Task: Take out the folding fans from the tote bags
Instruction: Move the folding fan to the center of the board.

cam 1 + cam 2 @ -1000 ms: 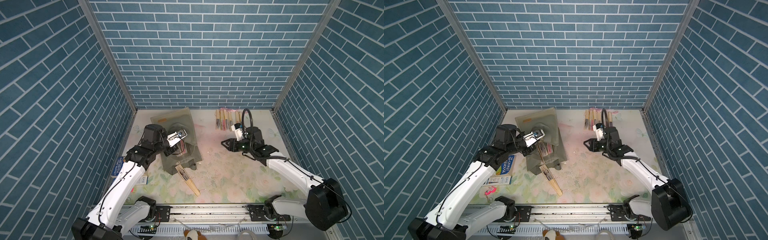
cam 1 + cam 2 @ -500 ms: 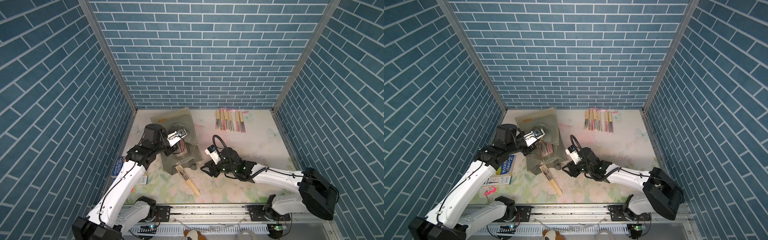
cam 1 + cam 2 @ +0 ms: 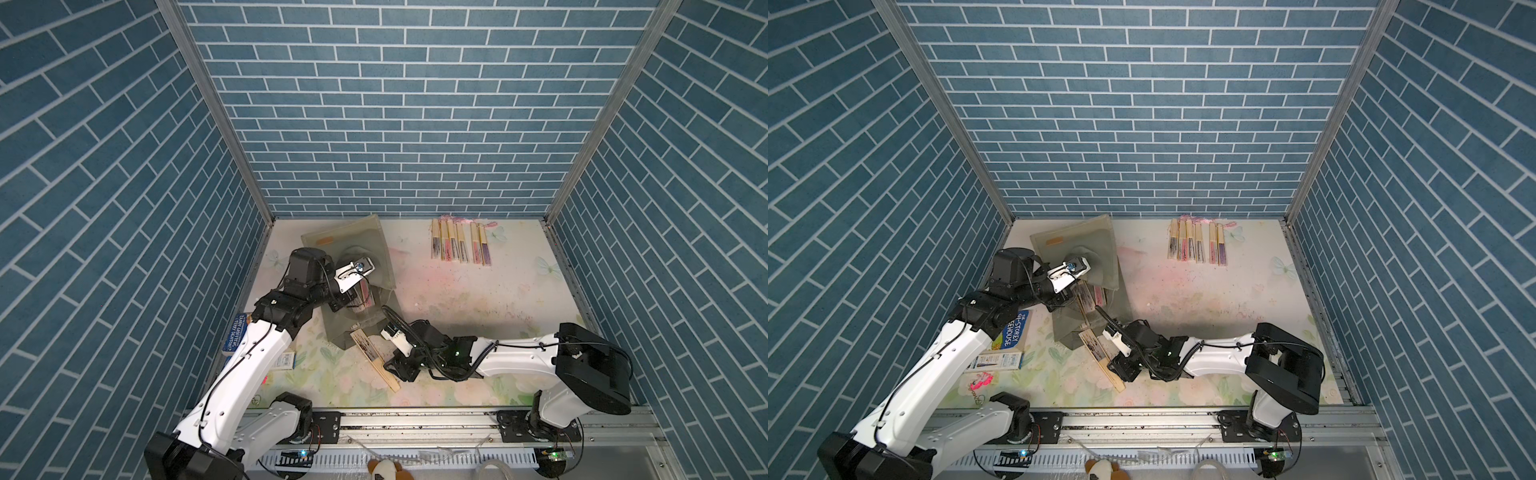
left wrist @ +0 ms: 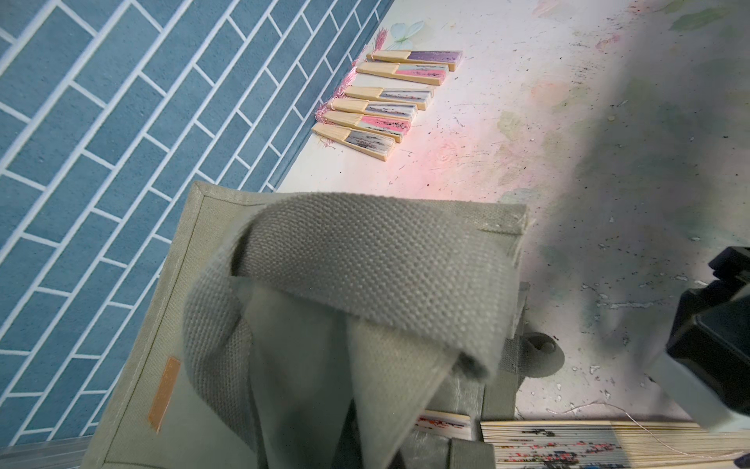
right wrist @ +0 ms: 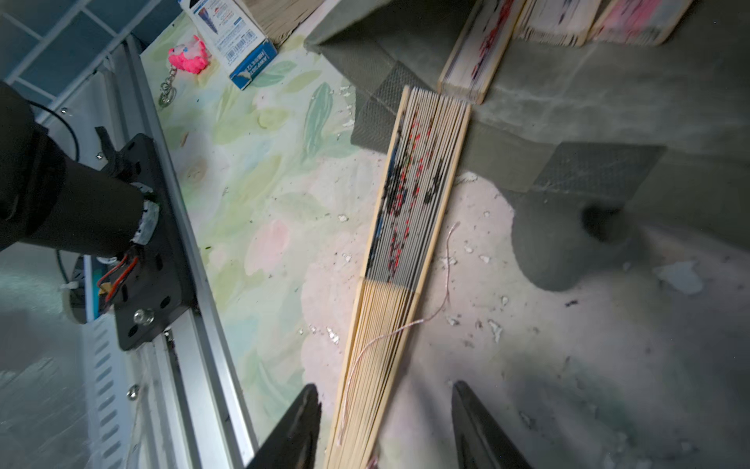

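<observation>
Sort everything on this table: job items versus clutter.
Job: tote bag; six fans in a row; speckled fan on the table; fans inside the bag.
Clutter: blue book; small box; pink keychain.

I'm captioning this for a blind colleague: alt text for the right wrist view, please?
A closed folding fan lies on the floral table, its bamboo end below the open right gripper, its speckled end reaching the grey-green tote bag.

Bare tabletop [image 3: 478, 299] stretches from centre toward three o'clock. The tote bag [image 3: 374, 241] blocks ten o'clock, a row of fans [image 3: 459, 247] one o'clock, a loose fan [image 3: 374, 359] seven o'clock; book [image 3: 1015, 330] and box [image 3: 994, 360] crowd eight o'clock.
</observation>
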Available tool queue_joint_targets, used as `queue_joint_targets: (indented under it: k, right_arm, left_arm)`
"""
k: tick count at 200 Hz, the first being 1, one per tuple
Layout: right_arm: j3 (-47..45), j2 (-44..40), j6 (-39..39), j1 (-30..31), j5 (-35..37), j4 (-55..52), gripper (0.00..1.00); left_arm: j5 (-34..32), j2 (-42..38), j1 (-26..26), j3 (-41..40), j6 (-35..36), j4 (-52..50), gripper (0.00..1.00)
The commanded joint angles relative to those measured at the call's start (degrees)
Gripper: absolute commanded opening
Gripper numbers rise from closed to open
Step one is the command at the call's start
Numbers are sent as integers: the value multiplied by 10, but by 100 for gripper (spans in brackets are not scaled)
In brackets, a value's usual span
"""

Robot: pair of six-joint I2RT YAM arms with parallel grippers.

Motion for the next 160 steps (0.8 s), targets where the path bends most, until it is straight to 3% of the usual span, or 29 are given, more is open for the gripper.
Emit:
queue_joint_targets:
  k: [1, 45, 95, 160]
  right_arm:
    - [29, 14, -35, 17, 50, -45, 55]
    - [102, 72, -58, 64, 112, -117, 55]
    - [172, 140, -58, 73, 170, -154, 55]
    - [213, 189, -57, 73, 188, -202, 54]
  left_arm:
    - [-2, 2, -3, 1, -7, 13, 0]
    - [-5, 2, -2, 1, -10, 12, 0]
    - [-6, 2, -2, 1, -11, 13, 0]
    - [-8, -1, -2, -2, -11, 14, 0]
